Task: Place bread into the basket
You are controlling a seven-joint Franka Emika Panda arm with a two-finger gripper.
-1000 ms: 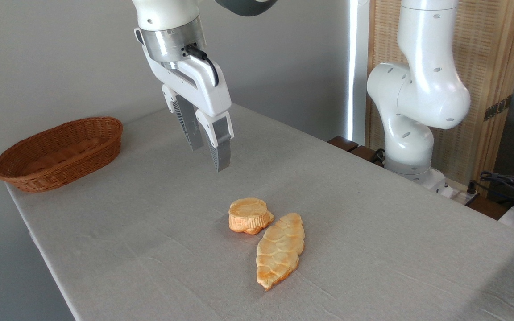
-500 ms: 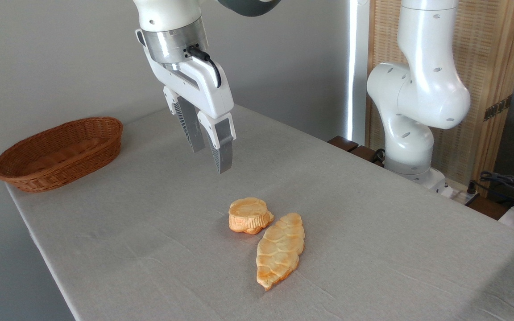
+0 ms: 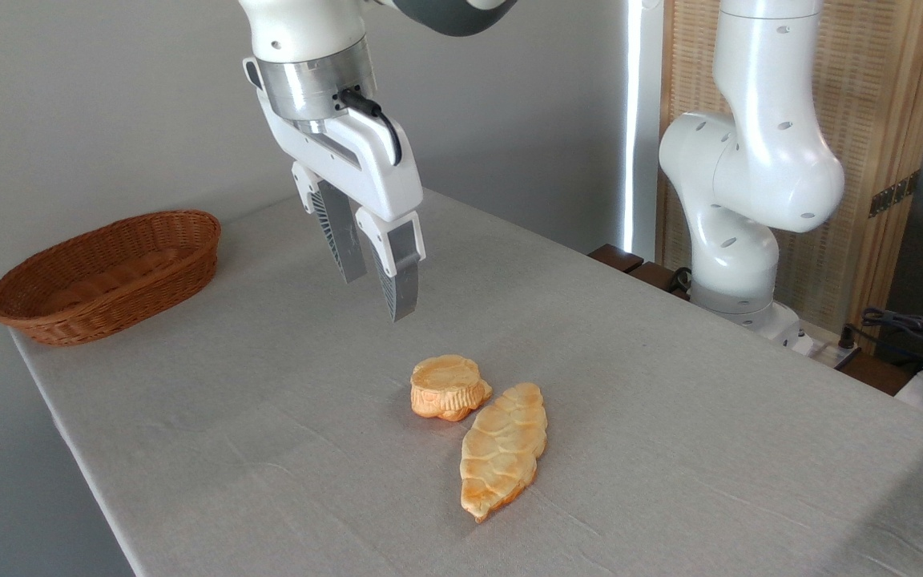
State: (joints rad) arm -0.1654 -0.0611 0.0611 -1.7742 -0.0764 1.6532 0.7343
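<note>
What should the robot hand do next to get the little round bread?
Probably move down and a bit right, until the open gripper straddles the round bun. It hangs above and left of the bun, holding nothing, and the wicker basket is empty. Careful: the braided loaf lies right against the bun.

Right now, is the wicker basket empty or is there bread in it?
Empty. The wicker basket shows only bare weave inside; the round bun and the braided loaf both lie on the table.
</note>
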